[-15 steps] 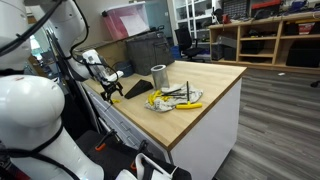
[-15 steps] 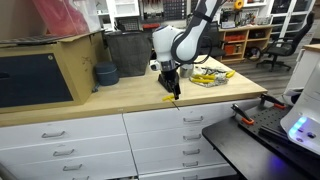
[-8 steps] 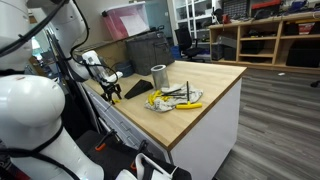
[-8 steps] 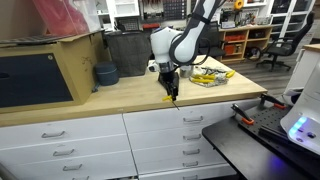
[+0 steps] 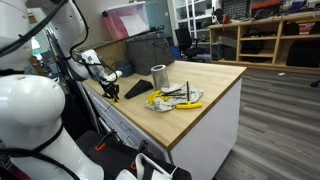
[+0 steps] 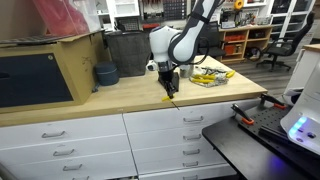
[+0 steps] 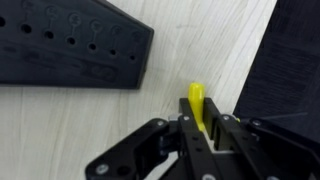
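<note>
In the wrist view my gripper (image 7: 200,125) has both fingers pressed against a yellow tool handle (image 7: 197,100), which lies on the pale wooden counter (image 7: 120,110) near its edge. A black block with rows of holes (image 7: 70,45) lies just beyond it. In both exterior views the gripper (image 6: 170,88) (image 5: 112,90) points straight down at the counter's front edge, with the yellow tool (image 6: 168,97) under it. The black block (image 5: 140,90) sits beside the gripper.
A metal cup (image 5: 159,75) and a pile of yellow-handled tools (image 5: 175,97) (image 6: 210,77) lie further along the counter. A dark bin (image 6: 128,52), a grey-blue bowl (image 6: 105,73) and a large box (image 6: 40,70) stand behind. The counter edge drops off right next to the gripper.
The jaws have closed from wide open onto the yellow handle. The arm has stayed almost where it was.
</note>
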Controlling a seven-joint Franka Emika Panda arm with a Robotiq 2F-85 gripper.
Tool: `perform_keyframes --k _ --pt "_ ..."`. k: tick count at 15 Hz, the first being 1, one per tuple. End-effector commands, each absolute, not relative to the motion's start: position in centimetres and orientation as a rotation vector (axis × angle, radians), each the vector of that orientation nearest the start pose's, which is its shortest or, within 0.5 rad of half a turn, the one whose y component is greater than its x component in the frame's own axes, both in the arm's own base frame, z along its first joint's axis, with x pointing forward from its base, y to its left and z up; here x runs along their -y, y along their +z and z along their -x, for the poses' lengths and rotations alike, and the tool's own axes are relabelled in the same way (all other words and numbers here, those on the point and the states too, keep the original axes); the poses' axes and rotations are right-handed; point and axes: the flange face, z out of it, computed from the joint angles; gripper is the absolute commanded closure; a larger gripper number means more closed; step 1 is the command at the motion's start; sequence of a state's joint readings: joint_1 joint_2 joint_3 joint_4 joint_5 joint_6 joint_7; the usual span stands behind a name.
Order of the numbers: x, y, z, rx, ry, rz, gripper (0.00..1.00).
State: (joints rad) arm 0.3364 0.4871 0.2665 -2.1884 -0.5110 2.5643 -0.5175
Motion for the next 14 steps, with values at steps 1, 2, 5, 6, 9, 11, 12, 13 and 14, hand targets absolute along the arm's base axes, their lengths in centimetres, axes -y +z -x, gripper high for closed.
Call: perform_keyframes --k 1,2,5,6,9,11,12,13,14 --pt "-30.7 16.8 -44.9 2.223 0.072 2.429 0.96" --pt "-30.0 17.2 -45.3 2.186 0.06 2.463 0.96" --pt "-25.3 19.5 -47.7 1.981 -0.045 2.629 0.96" --pt "-23.2 20.5 -48.9 1.909 -0.074 2.674 0.96" --pt "-17.9 24.0 -52.0 1.65 -0.168 2.803 0.96" --pt "-15.2 26.8 -53.6 1.46 -0.244 2.869 0.96" --pt "-14.2 28.2 -54.2 1.374 -0.287 2.898 0.96" --pt "-13.4 29.9 -54.8 1.309 -0.343 2.919 0.96" --pt "-12.8 31.4 -55.2 1.255 -0.402 2.943 0.96"
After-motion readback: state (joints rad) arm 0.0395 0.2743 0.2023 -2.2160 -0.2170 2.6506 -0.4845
